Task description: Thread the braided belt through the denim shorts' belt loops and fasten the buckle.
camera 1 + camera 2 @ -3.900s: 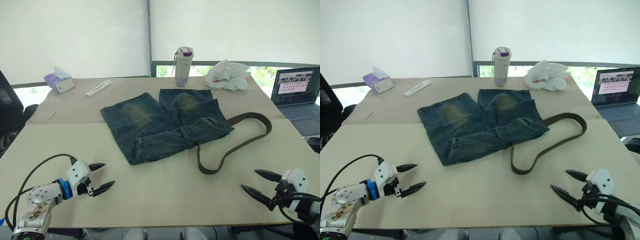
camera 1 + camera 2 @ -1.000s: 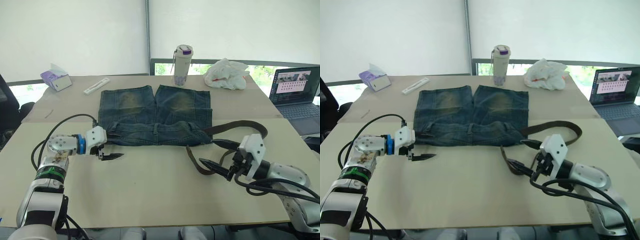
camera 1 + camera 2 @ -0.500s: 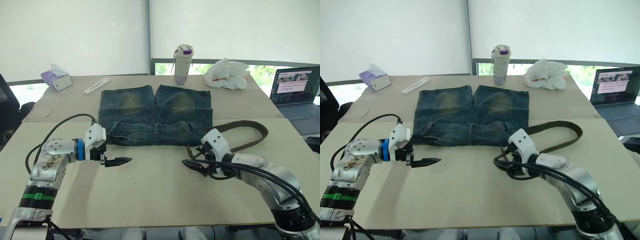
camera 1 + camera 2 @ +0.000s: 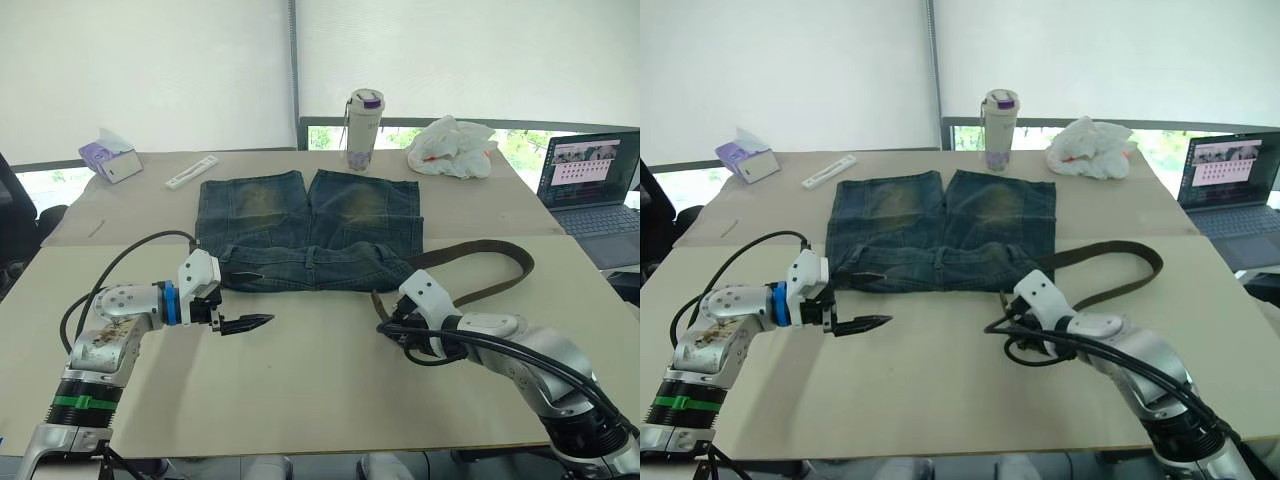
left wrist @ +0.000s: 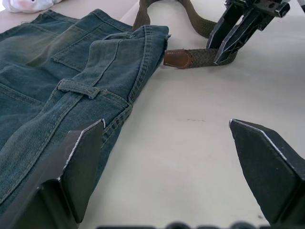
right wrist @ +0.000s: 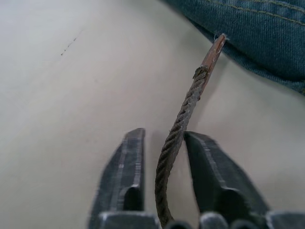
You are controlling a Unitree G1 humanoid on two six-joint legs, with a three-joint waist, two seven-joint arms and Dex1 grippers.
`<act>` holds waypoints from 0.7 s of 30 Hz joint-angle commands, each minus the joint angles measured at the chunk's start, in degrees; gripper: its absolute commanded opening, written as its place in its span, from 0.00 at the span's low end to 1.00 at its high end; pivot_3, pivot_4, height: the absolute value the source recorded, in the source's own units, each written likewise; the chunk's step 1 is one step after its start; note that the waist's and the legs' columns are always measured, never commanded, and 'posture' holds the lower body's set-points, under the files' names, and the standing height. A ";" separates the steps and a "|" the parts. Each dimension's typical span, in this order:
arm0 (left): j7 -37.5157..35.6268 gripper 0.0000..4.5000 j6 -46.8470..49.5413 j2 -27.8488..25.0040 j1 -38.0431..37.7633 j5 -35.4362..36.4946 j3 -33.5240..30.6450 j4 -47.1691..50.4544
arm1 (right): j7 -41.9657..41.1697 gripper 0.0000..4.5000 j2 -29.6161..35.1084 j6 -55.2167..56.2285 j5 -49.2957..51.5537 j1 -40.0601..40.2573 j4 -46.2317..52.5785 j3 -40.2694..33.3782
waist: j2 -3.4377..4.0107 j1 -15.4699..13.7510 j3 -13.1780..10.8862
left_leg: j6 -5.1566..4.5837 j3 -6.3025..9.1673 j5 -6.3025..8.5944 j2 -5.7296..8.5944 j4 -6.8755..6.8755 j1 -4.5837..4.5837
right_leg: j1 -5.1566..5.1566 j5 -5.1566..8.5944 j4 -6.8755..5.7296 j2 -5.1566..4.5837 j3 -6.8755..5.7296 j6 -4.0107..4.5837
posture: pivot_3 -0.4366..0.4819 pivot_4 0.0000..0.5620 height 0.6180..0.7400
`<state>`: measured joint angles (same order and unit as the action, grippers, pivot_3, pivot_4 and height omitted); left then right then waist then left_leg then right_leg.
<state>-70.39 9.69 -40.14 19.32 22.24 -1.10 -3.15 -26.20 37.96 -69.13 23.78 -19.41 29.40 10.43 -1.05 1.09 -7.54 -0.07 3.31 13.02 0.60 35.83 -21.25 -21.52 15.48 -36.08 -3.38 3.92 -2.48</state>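
Note:
The denim shorts lie flat at mid-table, waistband toward me. Belt loops show on that band. The braided belt comes out at the shorts' right corner, curves right and returns to a brown-tipped end in front of the waistband. My right gripper is closing on the strap just behind that tip, which stands up off the table. My left gripper hovers open, holding nothing, just in front of the shorts' left corner. The buckle is hidden.
Along the far edge stand a bottle, a crumpled white bag, a tissue box and a flat white stick. A laptop sits at the right. Bare tabletop lies in front of the shorts.
My right gripper swung left to the belt's free end and began closing on the strap. My left gripper drifted slightly right along the waistband and stayed open.

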 commanded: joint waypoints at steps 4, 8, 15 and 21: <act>0.90 0.99 3.48 2.84 0.26 3.32 0.43 3.25 | -7.31 0.01 0.28 9.86 3.58 1.53 2.10 -6.81 | 0.01 -0.09 0.00 | 0.00 0.00 0.00 0.00 0.00 0.00 | 0.01 0.00 0.01 -0.01 0.00 0.00 | 0.48 0.27 1.00; 3.56 0.99 13.52 7.58 -0.34 10.59 0.02 6.51 | -14.93 0.01 -1.06 19.14 7.87 2.80 1.30 -11.37 | -0.01 -0.06 -0.01 | 0.00 0.00 0.00 0.01 0.02 -0.02 | 0.06 0.00 0.04 0.00 -0.01 -0.02 | 0.48 0.27 1.00; 4.38 0.99 24.80 13.96 2.13 20.10 1.22 9.76 | -26.13 0.01 -0.97 23.96 17.71 2.41 2.01 -14.70 | -0.02 0.08 -0.02 | -0.01 0.01 0.01 -0.03 0.02 0.06 | 0.13 0.01 0.01 0.06 -0.02 -0.02 | 0.48 0.27 1.00; 2.08 0.99 31.70 14.91 4.42 28.36 0.55 12.52 | -30.28 0.01 2.21 23.12 21.44 1.95 2.30 -13.99 | -0.02 0.06 -0.02 | -0.01 0.01 0.01 -0.01 0.03 0.06 | 0.15 0.01 0.05 0.05 -0.02 -0.02 | 0.48 0.27 1.00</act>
<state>-66.87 39.96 -25.01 23.15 47.76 0.08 7.14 -55.12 39.51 -46.37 43.27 -16.71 29.85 -2.83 -1.07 1.15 -7.55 -0.08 3.31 13.03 0.58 35.86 -21.19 -21.37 15.49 -36.03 -3.33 3.91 -2.51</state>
